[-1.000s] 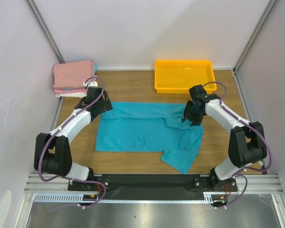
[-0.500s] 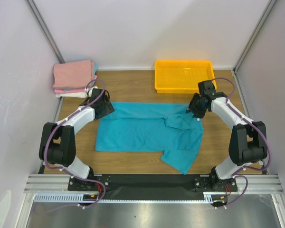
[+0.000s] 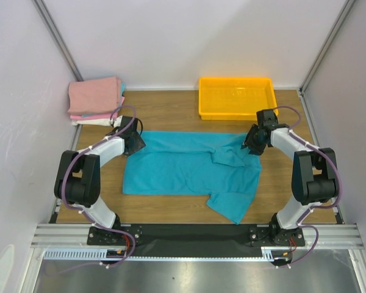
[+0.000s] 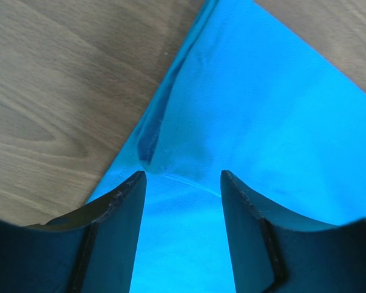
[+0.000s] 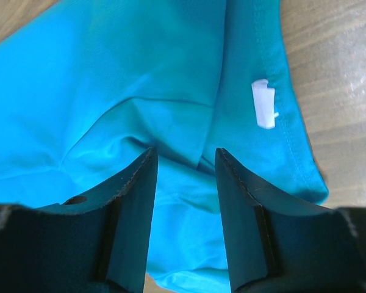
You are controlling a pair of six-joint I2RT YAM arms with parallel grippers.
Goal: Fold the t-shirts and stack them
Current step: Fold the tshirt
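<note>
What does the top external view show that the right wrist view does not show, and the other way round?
Only the top external view shows the yellow tray at the far edge, the stack of folded t-shirts in the far left corner, and the left hand. Only the right wrist view shows the small white label on the cloth, and that the hand's jaws stand apart. Both show the teal t-shirt spread on the wooden table, with the right hand over its far right part.
</note>
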